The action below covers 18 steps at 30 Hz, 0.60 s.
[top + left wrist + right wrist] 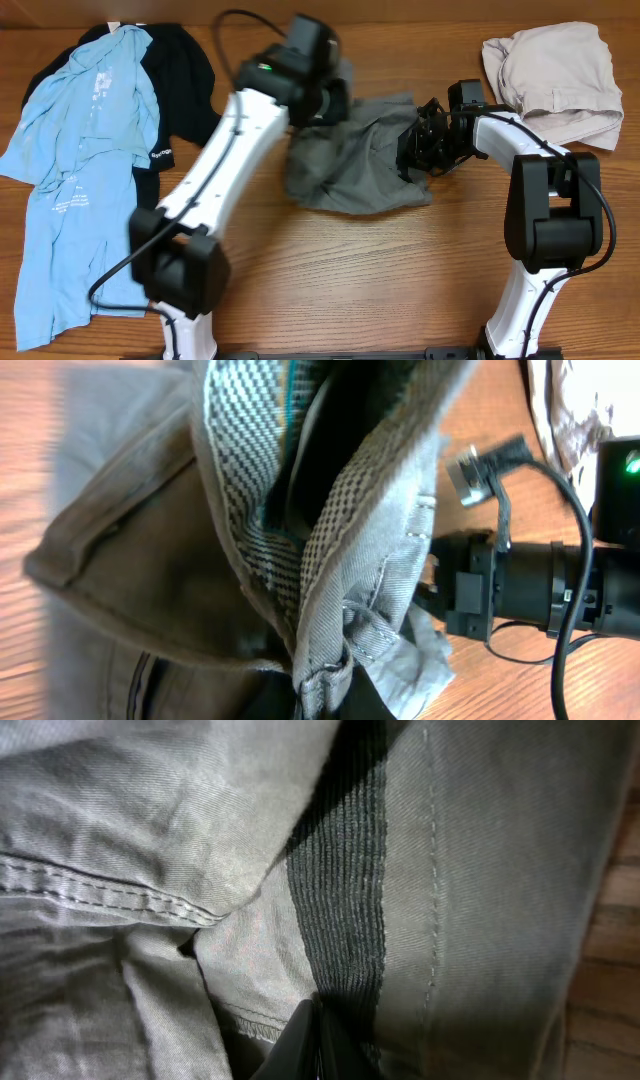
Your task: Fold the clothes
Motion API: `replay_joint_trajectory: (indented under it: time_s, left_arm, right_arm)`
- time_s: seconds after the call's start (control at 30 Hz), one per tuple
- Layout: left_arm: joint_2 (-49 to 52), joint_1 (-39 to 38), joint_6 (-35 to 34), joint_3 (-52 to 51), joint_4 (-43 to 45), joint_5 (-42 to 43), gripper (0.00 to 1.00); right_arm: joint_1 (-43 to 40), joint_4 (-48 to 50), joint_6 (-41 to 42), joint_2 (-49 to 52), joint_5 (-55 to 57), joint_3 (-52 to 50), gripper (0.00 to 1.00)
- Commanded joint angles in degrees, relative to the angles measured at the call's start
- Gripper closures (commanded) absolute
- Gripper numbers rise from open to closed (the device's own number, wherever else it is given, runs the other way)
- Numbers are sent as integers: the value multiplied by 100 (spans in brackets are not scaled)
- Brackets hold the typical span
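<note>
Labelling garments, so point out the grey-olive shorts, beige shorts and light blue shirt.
grey-olive shorts [350,172], overhead view, crumpled middle
beige shorts [555,70], overhead view, middle
light blue shirt [88,135], overhead view, chest

Left end effector [320,700] fingertips buried in grey-olive shorts [150,560] folds.

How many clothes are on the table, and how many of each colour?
light blue shirt: 1
black shirt: 1
grey-olive shorts: 1
beige shorts: 1
Total: 4 clothes, 2 shirts and 2 shorts.
</note>
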Motion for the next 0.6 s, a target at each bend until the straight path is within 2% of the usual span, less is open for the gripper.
replay_joint_trajectory:
  time_s: [0.0, 0.13, 0.2, 0.27, 0.37, 0.4, 0.43, 0.47, 0.5, 0.57]
  left_arm:
    - [516, -345, -470, 66, 337, 13, 96]
    - [800, -553, -614, 66, 592, 98, 96]
    - [881, -608, -621, 66, 640, 74, 89]
    - [935, -621, -621, 66, 684, 72, 73]
    - [957, -614, -621, 66, 708, 76, 37]
    - [957, -614, -619, 66, 728, 79, 28]
    - [957, -614, -619, 66, 758, 81, 12]
    - [957, -614, -616, 66, 791, 94, 0]
    - [957, -614, -616, 68, 833, 107, 0]
    - [955, -614, -577, 107, 839, 125, 0]
  right_arm:
    - [-22, 2, 4, 92, 37, -46, 96]
    - [-35, 11, 7, 87, 31, -28, 96]
    - [-70, 26, 9, 55, -98, 39, 96]
    - [-168, 7, 24, -48, -271, 181, 96]
    - [-396, -190, 162, -332, -313, 529, 96]
    - [-481, -295, 192, -439, -313, 669, 94]
    - [-575, -409, 234, -564, -308, 815, 89]
    - [-684, -542, 243, -706, -308, 979, 83]
    - [-820, -699, 243, -894, -308, 1167, 73]
    - [-970, -855, 240, -1110, -308, 1320, 63]
